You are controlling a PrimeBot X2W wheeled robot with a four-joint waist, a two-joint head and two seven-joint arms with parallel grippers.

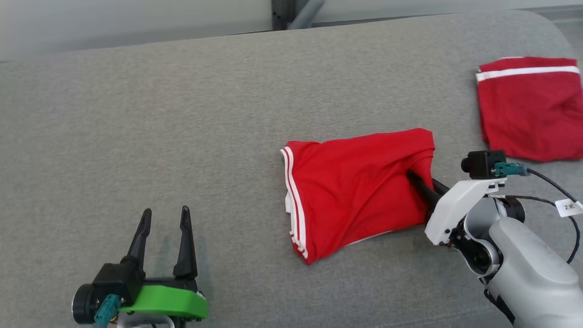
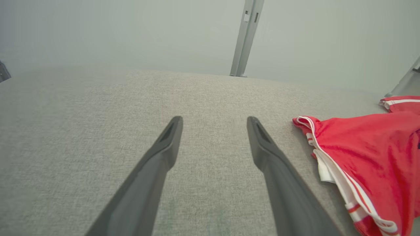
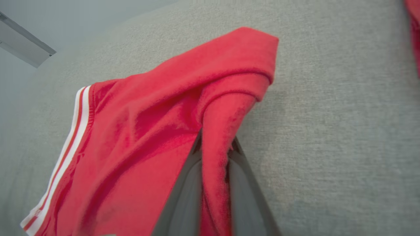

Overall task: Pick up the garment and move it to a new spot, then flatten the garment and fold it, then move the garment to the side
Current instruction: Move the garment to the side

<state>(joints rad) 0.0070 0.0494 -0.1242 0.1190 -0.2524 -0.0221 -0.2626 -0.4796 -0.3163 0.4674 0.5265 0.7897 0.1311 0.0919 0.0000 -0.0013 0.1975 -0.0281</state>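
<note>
1. While the right gripper (image 1: 415,178) pinches a raised fold at the right edge of the red garment (image 1: 355,191), its fingers stand narrow with the cloth bunched between them; the right wrist view shows this plainly.
2. The garment lies right of centre on the grey upholstered surface (image 1: 182,114). Its white-striped hem faces left and its right edge is drawn up a little into the grip.
3. A second red garment (image 1: 530,107), folded, with a white band along its far edge, lies well apart at the far right. It is close to where the surface rounds off.
4. The left gripper (image 1: 166,214) sits at the near left, fingers spread wide over bare fabric, well apart from the striped hem.
5. Bare grey fabric stretches across the left half and along the far strip behind the garment.
6. The far edge runs below a pale wall, with a grey metal post (image 1: 296,11) standing behind it near the middle.
7. A dark cable with a white tag (image 1: 569,207) trails from the right wrist, just beside the arm at the near right.
</note>
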